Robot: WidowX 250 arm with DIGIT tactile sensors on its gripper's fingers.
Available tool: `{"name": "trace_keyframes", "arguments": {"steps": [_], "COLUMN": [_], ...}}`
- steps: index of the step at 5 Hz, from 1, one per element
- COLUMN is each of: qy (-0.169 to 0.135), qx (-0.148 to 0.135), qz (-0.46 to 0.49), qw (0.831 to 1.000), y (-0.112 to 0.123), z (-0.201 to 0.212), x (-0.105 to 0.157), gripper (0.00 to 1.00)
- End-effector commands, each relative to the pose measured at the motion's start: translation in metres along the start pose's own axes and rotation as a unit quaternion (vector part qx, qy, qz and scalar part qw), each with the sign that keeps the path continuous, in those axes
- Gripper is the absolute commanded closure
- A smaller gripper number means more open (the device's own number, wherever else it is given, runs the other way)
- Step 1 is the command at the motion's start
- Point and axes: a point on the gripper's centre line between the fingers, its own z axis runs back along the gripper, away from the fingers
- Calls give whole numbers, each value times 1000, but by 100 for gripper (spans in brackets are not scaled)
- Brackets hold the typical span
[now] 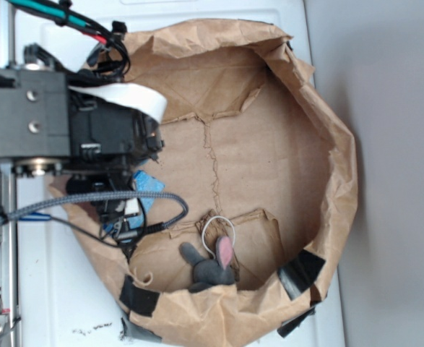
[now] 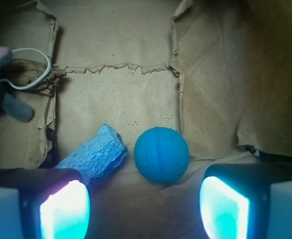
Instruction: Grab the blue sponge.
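On my wrist view, a grey plush toy [image 2: 1, 84] sits far left on crinkled brown paper [image 2: 116, 99]. The blue sponge [image 2: 93, 155], pale and dimpled, lies just beside a smooth teal ball [image 2: 161, 154]. My gripper [image 2: 143, 209] hangs released above them, jaws spread wide.

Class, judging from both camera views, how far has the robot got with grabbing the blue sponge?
Done: the gripper is inside the brown paper bag, above the floor. In hand: its fingers are open, framing the round teal ball, with the light-blue speckled sponge lying left of centre. Left: shift over the sponge, descend, close and lift. Nothing is gripped.
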Motion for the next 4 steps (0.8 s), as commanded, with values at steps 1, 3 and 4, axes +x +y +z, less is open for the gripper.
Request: {"name": "trace_keyframes", "arguments": {"steps": [1,3,4], "qy": [-19,-54,-46], "qx": [27,34,48], "qz": [62,208,214], "qw": [998,976,975], "y": [-4,-19,-19], "z": [-2,-19,-30], "x": [11,29,34], "gripper": [0,0,0]}}
